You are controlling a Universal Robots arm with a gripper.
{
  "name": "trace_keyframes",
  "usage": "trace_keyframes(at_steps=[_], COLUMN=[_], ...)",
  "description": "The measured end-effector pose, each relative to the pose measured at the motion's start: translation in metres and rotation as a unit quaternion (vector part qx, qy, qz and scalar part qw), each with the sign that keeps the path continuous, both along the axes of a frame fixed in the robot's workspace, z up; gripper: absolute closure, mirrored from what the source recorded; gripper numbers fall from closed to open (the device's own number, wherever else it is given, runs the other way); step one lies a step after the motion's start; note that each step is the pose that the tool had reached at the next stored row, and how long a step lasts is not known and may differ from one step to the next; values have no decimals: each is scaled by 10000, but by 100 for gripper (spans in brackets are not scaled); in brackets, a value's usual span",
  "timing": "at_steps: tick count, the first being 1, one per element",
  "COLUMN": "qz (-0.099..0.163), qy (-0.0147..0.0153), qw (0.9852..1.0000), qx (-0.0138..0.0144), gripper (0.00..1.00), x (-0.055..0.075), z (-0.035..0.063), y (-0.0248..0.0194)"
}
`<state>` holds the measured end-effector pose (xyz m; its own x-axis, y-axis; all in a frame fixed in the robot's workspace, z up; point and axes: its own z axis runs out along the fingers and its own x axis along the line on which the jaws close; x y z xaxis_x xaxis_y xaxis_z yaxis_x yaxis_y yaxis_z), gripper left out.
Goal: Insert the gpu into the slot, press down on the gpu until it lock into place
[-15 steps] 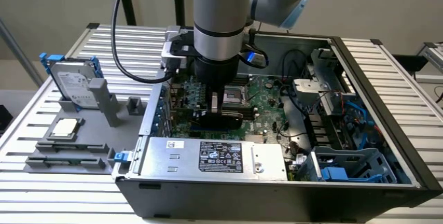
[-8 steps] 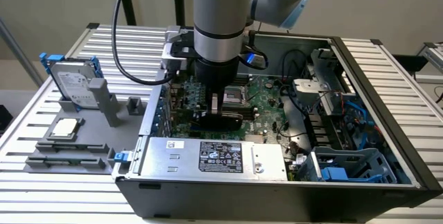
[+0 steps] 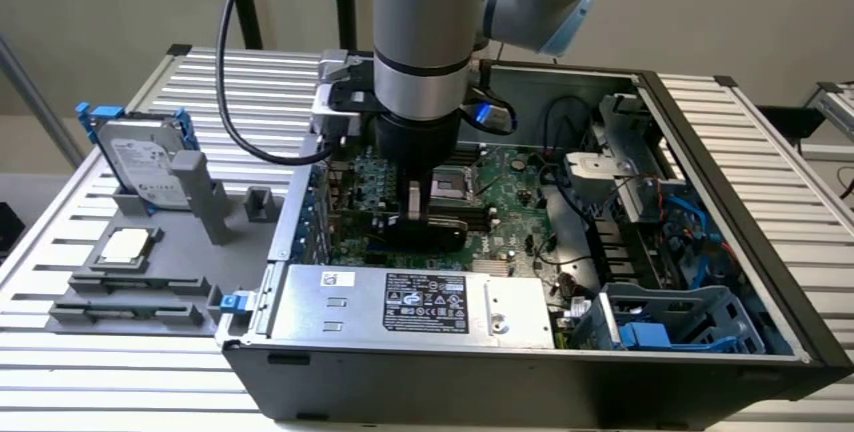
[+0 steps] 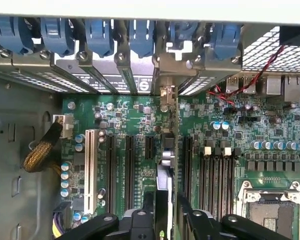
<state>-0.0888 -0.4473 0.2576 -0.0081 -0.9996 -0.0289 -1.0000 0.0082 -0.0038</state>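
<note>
Tool (image 4: 162,220) is clamped on the gpu (image 4: 163,185), holding it edge-on and upright above the motherboard (image 4: 140,125) inside the case (image 3: 747,202). Card's narrow edge runs between black slots on either side, tight gaps both ways. Power supply (image 3: 414,302) sits just beside.

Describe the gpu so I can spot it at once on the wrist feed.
Start at the green motherboard inside the open case and find the white slot among the black slots. A few slots over, the gpu runs from the end effector toward the rear metal brackets. Unlike those empty slots, it is a thin card seen edge-on, standing up off the board.
</note>
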Motion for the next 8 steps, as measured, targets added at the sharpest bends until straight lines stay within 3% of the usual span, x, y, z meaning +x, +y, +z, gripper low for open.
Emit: trace_keyframes(at_steps=[4,8], qz=[2,11], qy=[1,1], qw=[10000,10000], qx=[-2,-2], gripper=[66,69], x=[0,-17], z=[180,253], y=[1,12])
